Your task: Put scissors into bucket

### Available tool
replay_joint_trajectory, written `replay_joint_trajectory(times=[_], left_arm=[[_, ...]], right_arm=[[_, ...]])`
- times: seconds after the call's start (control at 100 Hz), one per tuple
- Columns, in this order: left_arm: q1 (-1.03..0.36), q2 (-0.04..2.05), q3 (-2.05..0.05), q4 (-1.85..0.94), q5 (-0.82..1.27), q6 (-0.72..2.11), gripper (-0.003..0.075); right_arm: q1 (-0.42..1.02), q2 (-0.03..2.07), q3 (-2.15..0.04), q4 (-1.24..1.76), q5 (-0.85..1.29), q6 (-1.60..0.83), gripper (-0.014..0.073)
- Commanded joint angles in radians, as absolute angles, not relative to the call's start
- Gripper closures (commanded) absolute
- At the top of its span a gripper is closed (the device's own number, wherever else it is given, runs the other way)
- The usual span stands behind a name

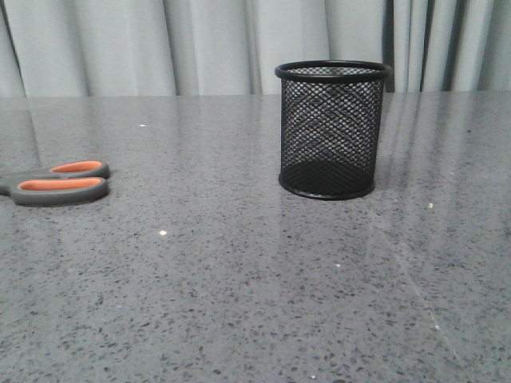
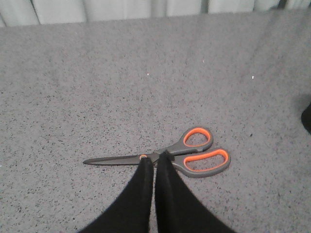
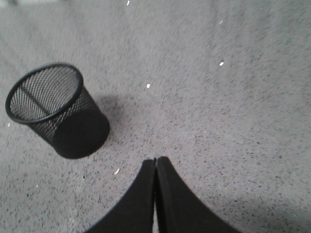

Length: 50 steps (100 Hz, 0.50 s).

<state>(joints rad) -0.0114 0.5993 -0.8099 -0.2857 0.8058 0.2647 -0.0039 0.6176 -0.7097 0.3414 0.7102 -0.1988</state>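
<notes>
Scissors (image 1: 60, 183): lying flat on the table (image 1: 239, 303), at the far left of the front view, with only the two handle loops inside that frame. Handles are dark grey with orange lining. The left wrist view shows the whole tool (image 2: 165, 158): blades closed and pointing away from the loops, one loop larger than the other. Not in the bucket.

Bucket (image 1: 332, 129): black wire mesh, standing upright on its solid base, right of centre in the front view and well apart from the scissors. Nothing shows through the mesh in the front view. The right wrist view looks down at an angle on it (image 3: 58, 110); the rim appears as a tilted oval, and it casts a soft shadow on the table.

Left gripper (image 2: 154, 162): fingers pressed together with only a thin slit between them, holding nothing. Its tips sit over the scissors' pivot area in the left wrist view; whether they touch the scissors cannot be told.

Right gripper (image 3: 155, 160): fingers likewise closed against each other, holding nothing, above bare table near the bucket but clear of it.

Table: grey speckled surface with a few small white flecks. A pale pleated curtain (image 1: 200, 44) hangs behind the far edge.
</notes>
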Motion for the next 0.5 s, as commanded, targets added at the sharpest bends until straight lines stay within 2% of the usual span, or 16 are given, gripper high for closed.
replay_joint_trajectory(times=[0.0, 0.06, 0.13, 0.23, 0.3, 0.37, 0.49], left_arm=[[-0.01, 0.666, -0.882, -0.314, 0.815, 0.34, 0.0738], [-0.01, 0.7, -0.903, -0.337, 0.843, 0.4, 0.0727], [-0.01, 0.734, -0.92, -0.361, 0.867, 0.451, 0.0668], [-0.01, 0.778, -0.934, -0.374, 0.875, 0.467, 0.0489], [-0.01, 0.804, -0.945, -0.376, 0.887, 0.476, 0.035], [-0.01, 0.828, -0.957, -0.398, 0.917, 0.539, 0.0263], [-0.01, 0.895, -0.998, -0.463, 0.996, 0.647, 0.0262]], right_arm=[[0.018, 0.668, -0.773, 0.346, 0.691, -0.239, 0.0633], [0.033, 0.69, -0.792, 0.351, 0.715, -0.264, 0.0595], [0.049, 0.709, -0.81, 0.351, 0.73, -0.269, 0.0482], [0.055, 0.729, -0.832, 0.353, 0.742, -0.269, 0.0221], [0.055, 0.734, -0.838, 0.353, 0.746, -0.27, 0.0113], [0.055, 0.734, -0.84, 0.353, 0.748, -0.279, 0.0106], [0.055, 0.734, -0.843, 0.353, 0.748, -0.279, 0.013]])
